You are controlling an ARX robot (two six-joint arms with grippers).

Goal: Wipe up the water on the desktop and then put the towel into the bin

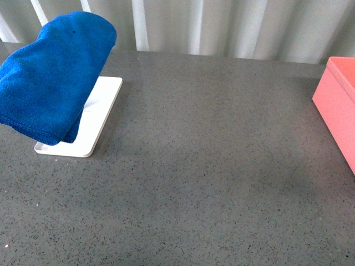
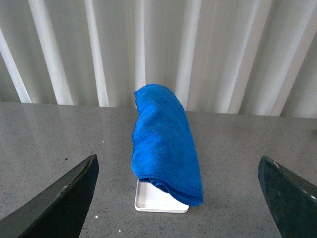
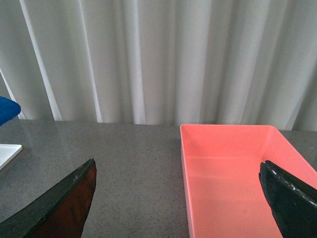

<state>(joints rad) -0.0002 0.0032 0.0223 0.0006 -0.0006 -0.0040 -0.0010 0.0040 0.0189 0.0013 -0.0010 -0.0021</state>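
The blue towel (image 1: 52, 77) hangs folded in a hump over a flat white tray (image 1: 102, 111) at the far left of the dark grey speckled desktop (image 1: 205, 166). What holds it up is hidden. The pink bin (image 1: 339, 105) stands at the right edge, cut off by the frame. Neither arm shows in the front view. In the left wrist view my left gripper (image 2: 177, 159) is open and empty, facing the towel (image 2: 163, 139) from some way off. In the right wrist view my right gripper (image 3: 177, 163) is open and empty above the near left wall of the empty bin (image 3: 233, 168). I cannot make out any water.
A white pleated curtain (image 1: 222, 25) runs along the back of the desktop. The white tray also shows in the left wrist view (image 2: 156, 201) and, as a corner, in the right wrist view (image 3: 7, 153). Grey desktop stretches between tray and bin.
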